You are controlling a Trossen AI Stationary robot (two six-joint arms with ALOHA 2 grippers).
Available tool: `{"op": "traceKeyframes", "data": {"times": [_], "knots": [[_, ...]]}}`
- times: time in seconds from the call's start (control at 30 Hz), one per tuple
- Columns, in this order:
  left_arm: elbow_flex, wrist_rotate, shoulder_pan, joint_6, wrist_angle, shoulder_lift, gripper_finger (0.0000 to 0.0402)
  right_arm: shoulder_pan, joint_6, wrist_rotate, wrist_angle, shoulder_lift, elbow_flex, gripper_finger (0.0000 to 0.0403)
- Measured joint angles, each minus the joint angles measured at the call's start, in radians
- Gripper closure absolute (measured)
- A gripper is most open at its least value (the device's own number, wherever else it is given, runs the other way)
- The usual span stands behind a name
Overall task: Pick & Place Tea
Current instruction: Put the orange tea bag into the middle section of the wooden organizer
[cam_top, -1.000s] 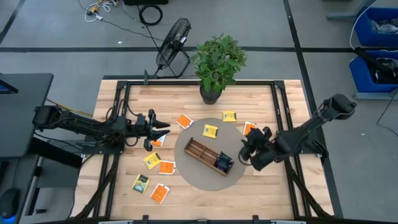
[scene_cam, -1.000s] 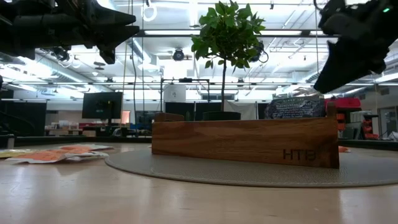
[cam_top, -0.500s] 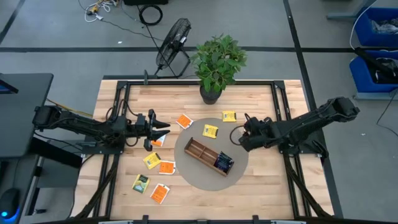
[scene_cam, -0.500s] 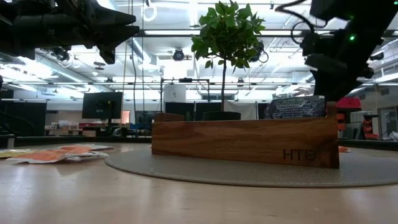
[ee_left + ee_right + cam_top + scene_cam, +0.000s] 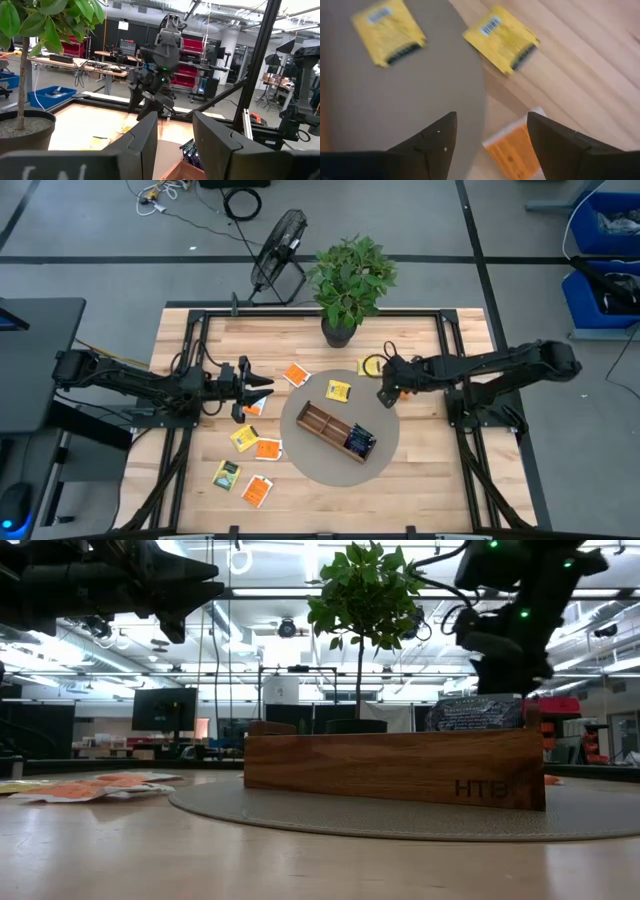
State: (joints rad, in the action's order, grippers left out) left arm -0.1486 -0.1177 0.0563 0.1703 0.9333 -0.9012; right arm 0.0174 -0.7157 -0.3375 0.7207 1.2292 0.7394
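Observation:
Tea sachets lie flat about a round grey mat [image 5: 318, 458]: yellow ones [image 5: 339, 391] [image 5: 368, 366], orange ones [image 5: 295, 374] [image 5: 267, 448], and a yellow-green one [image 5: 226, 474]. Dark blue sachets [image 5: 360, 442] stand in the right end of the brown wooden tray [image 5: 325, 423] on the mat. My right gripper [image 5: 490, 132] hangs open and slanting down over the mat's far right edge. An orange sachet [image 5: 512, 150] lies on the wood below its fingers, untouched. My left gripper [image 5: 255, 386] waits open above the table's left side, level, with nothing between its fingers.
A potted plant [image 5: 350, 280] stands at the table's far edge, behind the mat. Black frame rails [image 5: 450, 350] run along the table's sides. More sachets [image 5: 244, 437] [image 5: 258, 491] lie on the bare wood left of the mat.
My right gripper has swung from beside the tray's right end toward the table's far edge and a little left. It now hangs over the mat's far right rim, near the yellow sachets. The sachets and the tray lie where they were.

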Motion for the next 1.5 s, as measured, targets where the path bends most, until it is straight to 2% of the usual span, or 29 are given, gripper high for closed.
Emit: {"op": "traceKeyframes", "data": {"times": [0.2, 0.4, 0.7, 1.03, 1.27, 1.5], "knots": [[0.000, 0.000, 0.000, 0.001, -0.030, 0.000, 0.0273, 0.078, 0.106, 0.146, -0.254, -0.022, -0.098, 0.0152], [0.000, 0.000, 0.000, 0.001, -0.035, 0.000, 0.0273, 0.129, 0.075, 0.172, -0.281, -0.124, -0.201, 0.0155], [0.000, 0.000, 0.000, -0.001, -0.034, 0.000, 0.0273, 0.152, -0.049, 0.144, -0.264, -0.352, -0.341, 0.0156], [0.000, 0.000, 0.000, -0.001, -0.034, 0.000, 0.0273, 0.166, -0.199, 0.101, -0.132, -0.494, -0.436, 0.0156], [0.000, 0.000, 0.000, -0.002, -0.034, 0.000, 0.0273, 0.171, -0.233, 0.050, -0.098, -0.504, -0.438, 0.0156], [0.000, 0.000, 0.000, -0.004, -0.033, 0.000, 0.0273, 0.178, -0.245, 0.037, -0.098, -0.443, -0.438, 0.0171]]}}
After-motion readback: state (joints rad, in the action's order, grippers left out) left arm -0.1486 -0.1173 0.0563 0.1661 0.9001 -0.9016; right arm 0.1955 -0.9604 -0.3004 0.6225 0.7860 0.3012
